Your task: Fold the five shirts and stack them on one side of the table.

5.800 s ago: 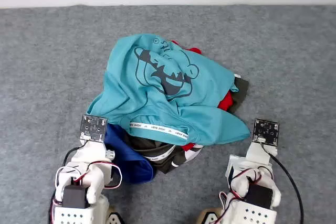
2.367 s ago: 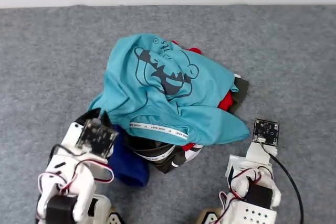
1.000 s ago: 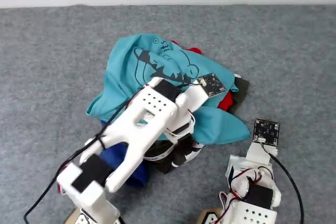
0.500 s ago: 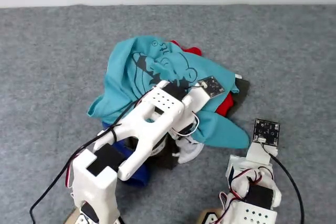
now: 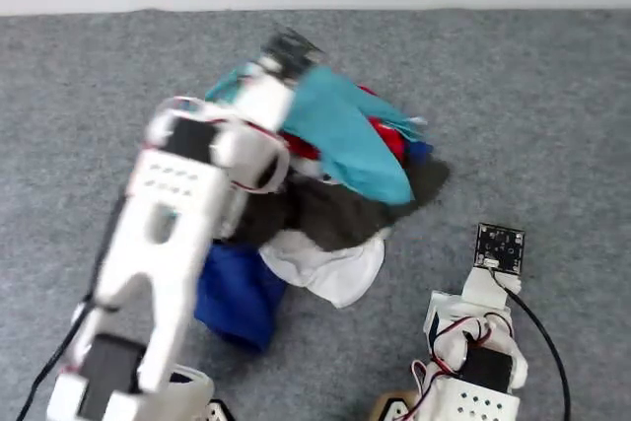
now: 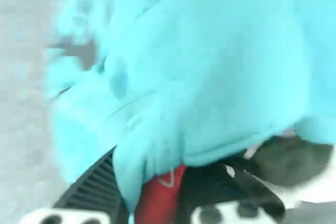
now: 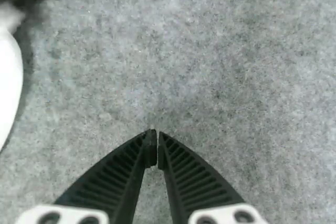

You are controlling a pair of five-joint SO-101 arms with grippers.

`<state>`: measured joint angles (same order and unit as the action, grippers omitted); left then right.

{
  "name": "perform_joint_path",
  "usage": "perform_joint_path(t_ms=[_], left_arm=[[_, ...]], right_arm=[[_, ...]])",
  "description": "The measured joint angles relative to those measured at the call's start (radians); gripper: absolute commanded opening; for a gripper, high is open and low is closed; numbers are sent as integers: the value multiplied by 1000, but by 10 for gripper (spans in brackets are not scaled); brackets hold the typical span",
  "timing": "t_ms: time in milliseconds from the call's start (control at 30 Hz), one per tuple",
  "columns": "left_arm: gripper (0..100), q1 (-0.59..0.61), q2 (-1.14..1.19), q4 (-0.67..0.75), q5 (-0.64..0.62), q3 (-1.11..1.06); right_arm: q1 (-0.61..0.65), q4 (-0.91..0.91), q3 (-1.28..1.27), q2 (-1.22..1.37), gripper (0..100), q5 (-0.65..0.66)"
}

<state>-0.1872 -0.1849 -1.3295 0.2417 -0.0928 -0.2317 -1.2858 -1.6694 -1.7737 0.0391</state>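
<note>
The left claw (image 6: 157, 158) has risen from low on the shirts half a second ago and swung toward the far side of the tabletop (image 5: 552, 125), taking the teal shirt (image 5: 345, 135) with it. That shirt lay spread over the others; it is now peeled back and bunched. Its removal exposes the dark grey shirt (image 5: 325, 214) and the white shirt (image 5: 335, 268) beneath, with the red shirt (image 5: 386, 135) showing at its edge. I judge this to be the first shirt being separated, with nothing folded or stacked yet.

In the left wrist view the claw looks clamped on teal cloth, which drapes over one ribbed finger. Red fabric sits right against it, so it may have caught a second shirt.

The blue shirt (image 5: 232, 293) lies at the near edge of the pile, partly under the left arm. The right claw (image 7: 153, 150) has not moved, its tips together over bare grey tabletop, holding nothing, just beside the white shirt's edge.
</note>
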Motion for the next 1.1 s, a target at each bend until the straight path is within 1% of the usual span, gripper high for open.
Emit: perform_joint_path(t_ms=[133, 300, 500, 667, 800, 867, 900, 1000, 1100], left_arm=[[13, 181, -110, 37, 75, -2], [13, 439, -166, 167, 94, -2], [13, 723, -153, 365, 98, -2], [13, 913, -29, 502, 98, -2], [14, 1013, 57, 571, 107, -3], [19, 1033, 87, 575, 157, -3], [37, 1037, 104, 575, 187, -2], [154, 1037, 120, 552, 293, -2], [260, 1039, 121, 489, 382, -2]], right_arm=[[0, 0, 0, 0, 9, 0], [0, 0, 0, 0, 9, 0], [0, 0, 0, 0, 9, 0], [0, 0, 0, 0, 9, 0], [0, 0, 0, 0, 9, 0], [0, 0, 0, 0, 9, 0], [0, 0, 0, 0, 9, 0], [0, 0, 0, 0, 9, 0], [0, 0, 0, 0, 9, 0]])
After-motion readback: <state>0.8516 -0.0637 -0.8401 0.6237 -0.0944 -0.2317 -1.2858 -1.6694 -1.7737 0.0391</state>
